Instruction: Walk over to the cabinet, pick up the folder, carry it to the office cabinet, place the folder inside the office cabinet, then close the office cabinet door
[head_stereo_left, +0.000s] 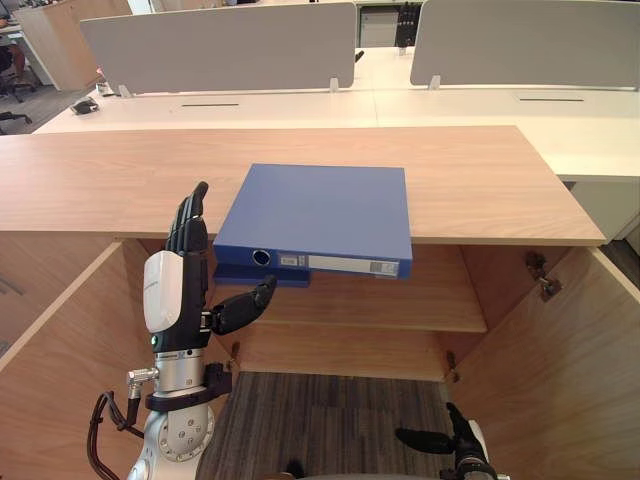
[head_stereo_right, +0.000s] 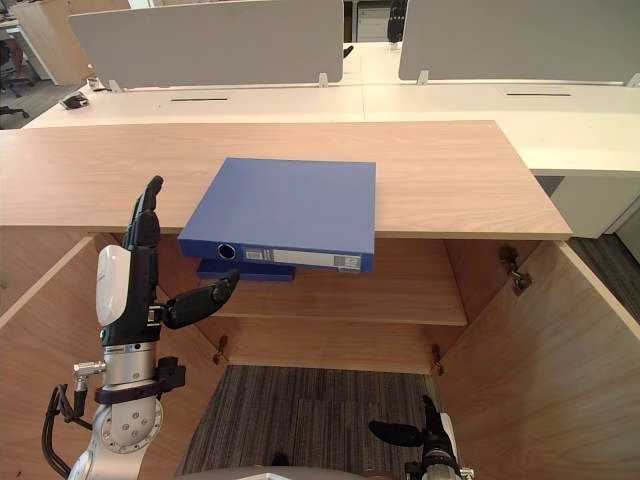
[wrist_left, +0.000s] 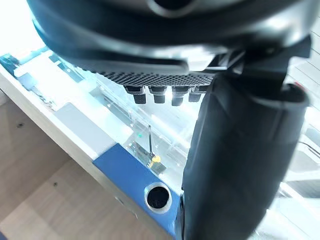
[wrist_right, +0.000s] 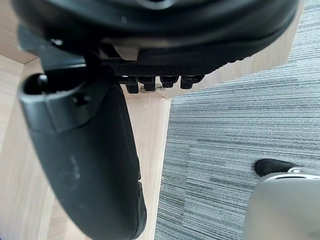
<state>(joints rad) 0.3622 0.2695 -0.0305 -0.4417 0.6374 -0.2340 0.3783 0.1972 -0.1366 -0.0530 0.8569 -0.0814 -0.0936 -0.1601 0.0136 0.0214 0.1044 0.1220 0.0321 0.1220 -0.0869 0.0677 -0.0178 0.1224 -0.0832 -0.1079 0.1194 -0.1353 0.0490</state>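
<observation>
Left eye: my left hand (head_stereo_left: 175, 290) flat, fingers straight, thumb out, empty. One blue lever-arch folder (head_stereo_left: 318, 208) on cabinet top (head_stereo_left: 90, 185), at 2 o'clock, just beside. Spine runs 9-to-3 and overhangs front edge. Darker blue slab (head_stereo_left: 250, 276) beneath; can't tell if second folder.
Right eye: my right hand (head_stereo_right: 428, 440) low at 5 o'clock, well apart from folder. Left hand nearer.
Left wrist: spine ring hole (wrist_left: 158, 196) just past my thumb.
Right wrist: fingers relaxed, empty, over carpet (wrist_right: 240, 150).

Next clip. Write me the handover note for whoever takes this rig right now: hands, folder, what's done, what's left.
Left hand: open, raised beside the blue folder's left front corner, thumb out below its overhanging spine; no grip yet.
Right hand: open, low, idle.
Folder: flat on the wooden cabinet top, spine past the front edge.
Cabinet doors: open.
Done: approach. Left: grasp, carry, place inside, close door.
</observation>
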